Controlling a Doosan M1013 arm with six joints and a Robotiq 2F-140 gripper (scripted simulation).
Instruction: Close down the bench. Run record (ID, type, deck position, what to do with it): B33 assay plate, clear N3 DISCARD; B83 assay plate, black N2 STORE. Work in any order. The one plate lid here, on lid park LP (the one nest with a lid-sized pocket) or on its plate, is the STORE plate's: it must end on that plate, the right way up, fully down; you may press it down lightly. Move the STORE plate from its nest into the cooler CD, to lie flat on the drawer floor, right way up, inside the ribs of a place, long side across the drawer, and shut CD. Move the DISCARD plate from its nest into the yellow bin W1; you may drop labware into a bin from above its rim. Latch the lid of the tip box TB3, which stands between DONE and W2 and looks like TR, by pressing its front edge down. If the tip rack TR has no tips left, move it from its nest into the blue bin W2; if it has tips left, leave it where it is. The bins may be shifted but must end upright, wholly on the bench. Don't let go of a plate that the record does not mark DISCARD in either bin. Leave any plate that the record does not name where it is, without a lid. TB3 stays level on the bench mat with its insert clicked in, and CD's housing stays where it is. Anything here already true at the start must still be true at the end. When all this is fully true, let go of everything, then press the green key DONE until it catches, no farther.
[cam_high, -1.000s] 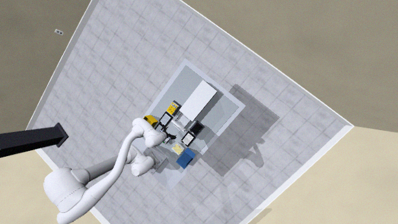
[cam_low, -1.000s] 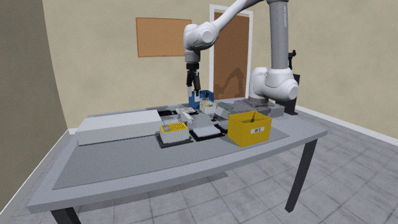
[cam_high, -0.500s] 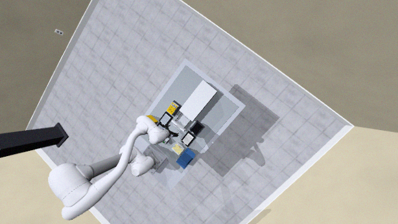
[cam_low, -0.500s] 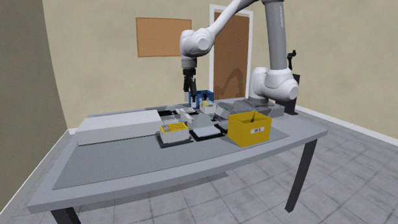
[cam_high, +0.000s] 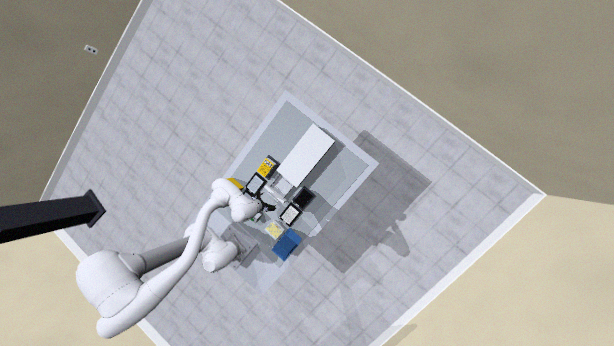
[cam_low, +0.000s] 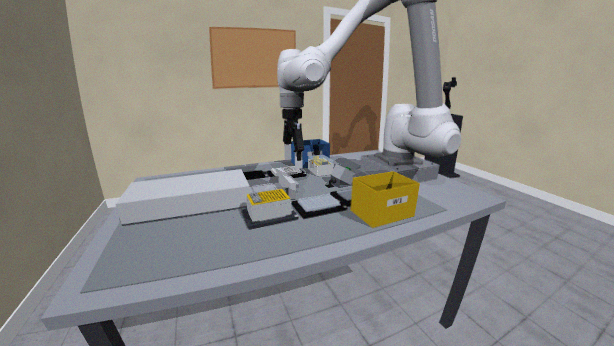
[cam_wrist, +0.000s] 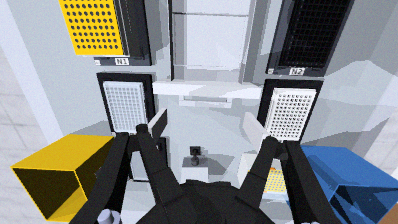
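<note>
Left of the cooler (cam_low: 180, 196) on the table (cam_low: 250, 260) nothing mattered; beside its right end sat the yellow-topped tip rack (cam_low: 268, 196), then a clear plate (cam_low: 318, 202), then the yellow bin (cam_low: 385, 198). Past the cooler's far end lay the black plate (cam_wrist: 311, 31), with another pale plate (cam_wrist: 289, 113) just to the right of it and the blue bin (cam_wrist: 350, 175) farther right.

Two pale plates looked alike, so the likeliest error was binning the wrong one; I could not read which nest was N3.

The pincer (cam_wrist: 204, 131) hung above the middle of the layout, spread wide, holding nothing and touching nothing.
</note>
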